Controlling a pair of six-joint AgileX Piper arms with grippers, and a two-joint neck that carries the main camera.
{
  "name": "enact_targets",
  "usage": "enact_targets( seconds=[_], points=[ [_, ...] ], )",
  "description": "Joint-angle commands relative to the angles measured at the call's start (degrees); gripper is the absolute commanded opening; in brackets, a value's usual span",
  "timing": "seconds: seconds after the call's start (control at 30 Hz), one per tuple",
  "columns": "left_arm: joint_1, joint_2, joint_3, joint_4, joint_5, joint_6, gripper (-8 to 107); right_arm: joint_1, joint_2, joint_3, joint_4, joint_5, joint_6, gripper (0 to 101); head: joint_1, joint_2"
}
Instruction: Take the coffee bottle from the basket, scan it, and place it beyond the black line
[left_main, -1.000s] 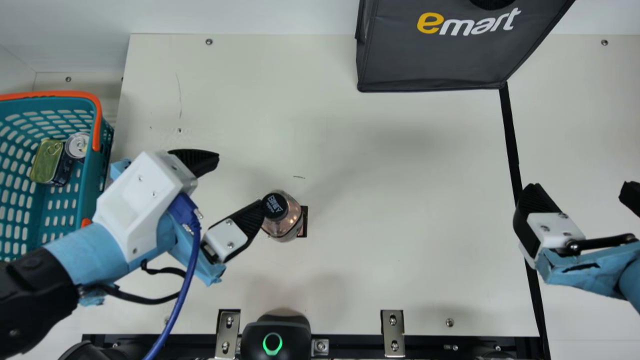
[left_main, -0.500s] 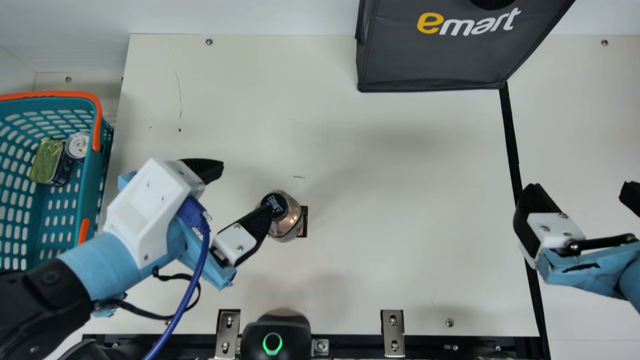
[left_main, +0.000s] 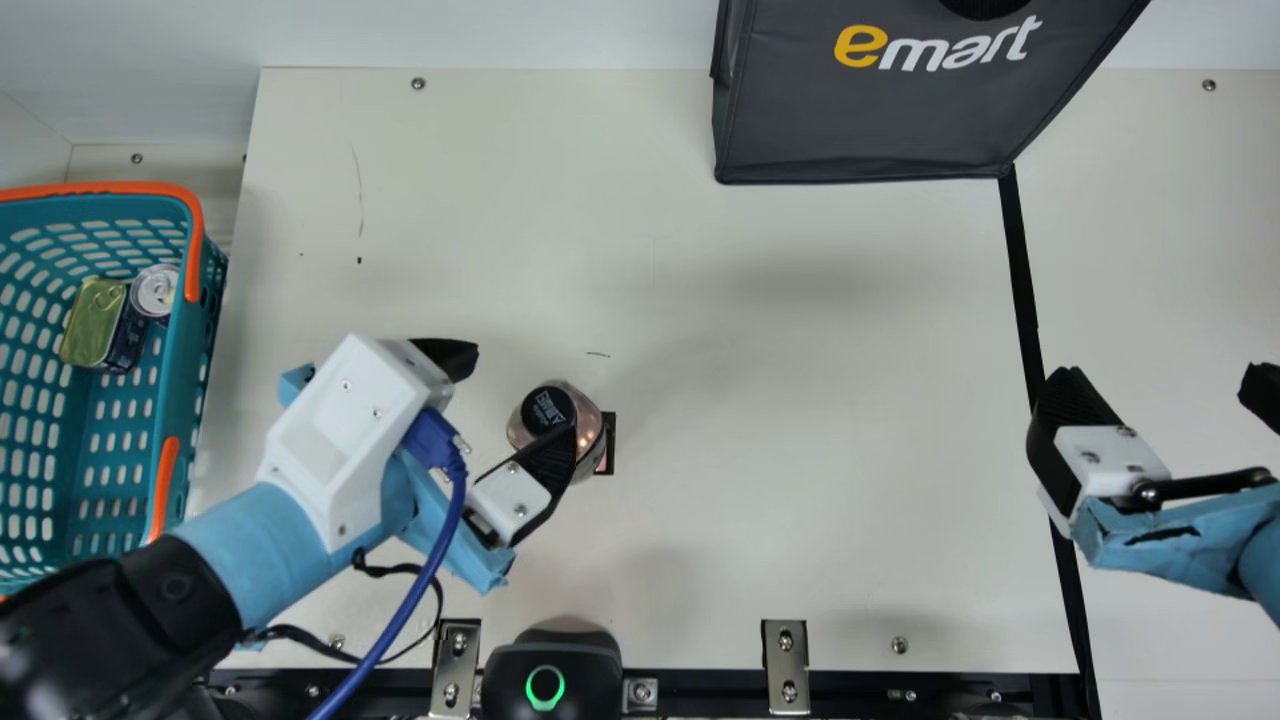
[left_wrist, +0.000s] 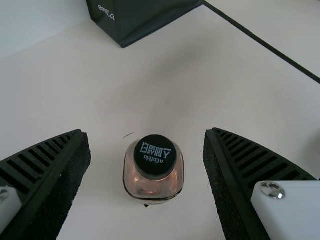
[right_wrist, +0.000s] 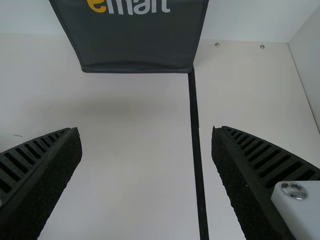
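I line up my left end effector (left_main: 520, 393), its fingers (left_wrist: 50, 165) spread wide, over the coffee bottle (left_main: 567, 402), which stands upright on the left half of the tabletop (left_main: 800, 520), outside the basket (left_main: 180, 400). The bottle sits between the fingers, touching neither in the wrist view. The approach, I judge, should go level and low — past the rounded shoulders, cap centred — before I close softly on the body; a one-sided nudge could tip it. A straight lift and a slow turn toward the scanner (left_main: 552, 675) at the near edge should follow, label uncovered. My right end effector (left_main: 1160, 380), also wide and holding nothing, waits at far-right duty by the black line (left_main: 1024, 290) — the bottle's final crossing.
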Motion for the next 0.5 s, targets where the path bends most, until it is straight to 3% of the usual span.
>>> enact_targets(
  seconds=[0.0, 0.47],
  points=[
    [-1.21, 0.41, 0.12, 1.90, -0.25, -3.53, 90, 0.00, 0.00, 0.00, 0.00, 0.00, 0.00, 91, -1.57, 0.09],
    [-7.18, 3.76, 1.61, 11.78, -1.98, -16.36, 90, 0.00, 0.00, 0.00, 0.00, 0.00, 0.00, 91, -1.57, 0.09]
  ],
)
